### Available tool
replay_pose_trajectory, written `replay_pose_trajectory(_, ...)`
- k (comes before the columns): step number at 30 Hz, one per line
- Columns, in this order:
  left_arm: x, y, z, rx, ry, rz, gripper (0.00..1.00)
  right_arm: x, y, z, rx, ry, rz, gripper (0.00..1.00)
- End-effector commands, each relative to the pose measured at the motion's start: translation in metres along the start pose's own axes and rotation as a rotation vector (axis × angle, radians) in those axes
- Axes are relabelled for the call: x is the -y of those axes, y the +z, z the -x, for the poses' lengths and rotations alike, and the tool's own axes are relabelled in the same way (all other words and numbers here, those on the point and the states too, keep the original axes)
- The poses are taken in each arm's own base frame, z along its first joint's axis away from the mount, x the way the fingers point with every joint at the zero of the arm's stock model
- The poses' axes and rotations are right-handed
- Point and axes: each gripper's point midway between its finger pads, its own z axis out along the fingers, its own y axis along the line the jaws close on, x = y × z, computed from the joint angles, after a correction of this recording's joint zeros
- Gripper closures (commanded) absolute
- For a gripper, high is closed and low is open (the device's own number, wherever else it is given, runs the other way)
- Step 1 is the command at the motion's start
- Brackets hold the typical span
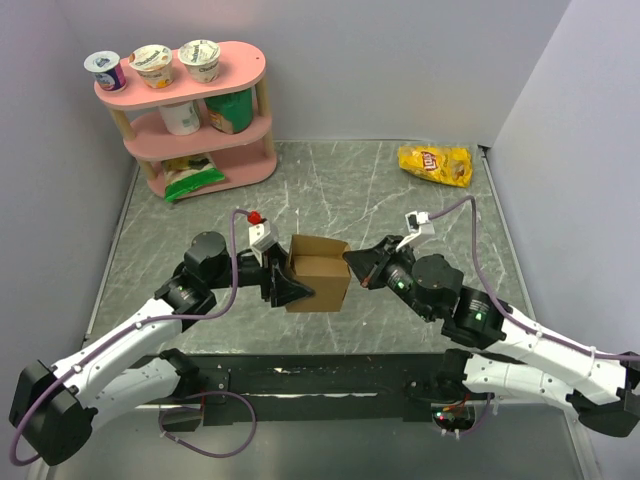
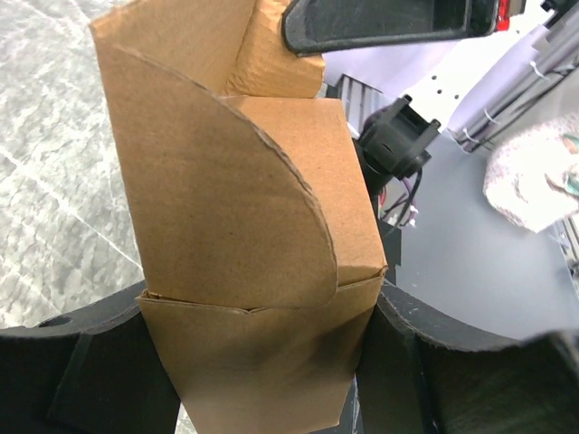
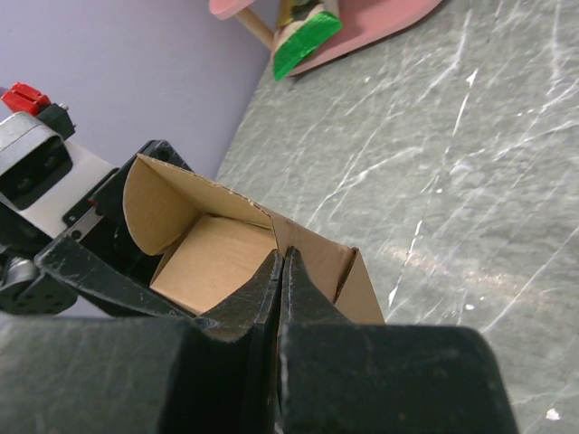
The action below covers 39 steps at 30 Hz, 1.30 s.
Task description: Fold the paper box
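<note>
The paper box [image 1: 318, 272] is a small brown cardboard box held up over the middle of the table, its top open. My left gripper [image 1: 290, 290] is shut on it from the left. In the left wrist view the box [image 2: 244, 226] fills the space between the two black fingers [image 2: 90, 371], and a rounded flap lies folded over its side. My right gripper [image 1: 350, 262] is shut with nothing between its jaws. Its tips rest at the box's right rim. In the right wrist view the closed gripper [image 3: 282, 258] points into the open box [image 3: 213, 258].
A pink three-tier shelf [image 1: 190, 110] with yogurt cups stands at the back left, a green bag [image 1: 190, 178] on its lowest tier. A yellow chip bag [image 1: 435, 163] lies at the back right. Grey walls close in the table on three sides.
</note>
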Motion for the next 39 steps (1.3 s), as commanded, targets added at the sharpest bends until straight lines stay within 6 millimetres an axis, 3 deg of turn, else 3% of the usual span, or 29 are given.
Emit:
replay_pose_trajectory(1,-0.031,0.003,0.042,0.171,0.032,0.161,0.56,-0.055,-0.013,-0.035,-0.178,0.055,0.259,1.00)
replay_pose_trajectory(5,-0.022,0.002,0.043,0.185,0.047,0.121,0.55,-0.039,-0.015,-0.040,-0.184,0.023,0.210,1.00)
replay_pose_trajectory(12,-0.013,0.005,0.027,0.116,0.067,0.043,0.55,-0.012,-0.032,-0.026,-0.118,0.002,0.134,1.00)
replay_pose_trajectory(25,-0.006,0.002,0.031,0.123,0.091,0.019,0.55,0.014,-0.034,-0.033,-0.142,-0.037,0.024,1.00)
replay_pose_trajectory(33,-0.004,0.004,0.032,0.138,0.076,-0.001,0.56,0.013,-0.033,-0.035,-0.139,-0.019,0.035,1.00)
replay_pose_trajectory(37,-0.008,0.009,0.022,0.088,0.080,-0.002,0.56,0.006,-0.035,-0.031,-0.139,-0.038,0.061,1.00)
replay_pose_trajectory(39,-0.011,0.012,0.013,0.036,0.085,-0.012,0.56,0.007,-0.039,-0.023,-0.136,-0.071,0.048,0.69)
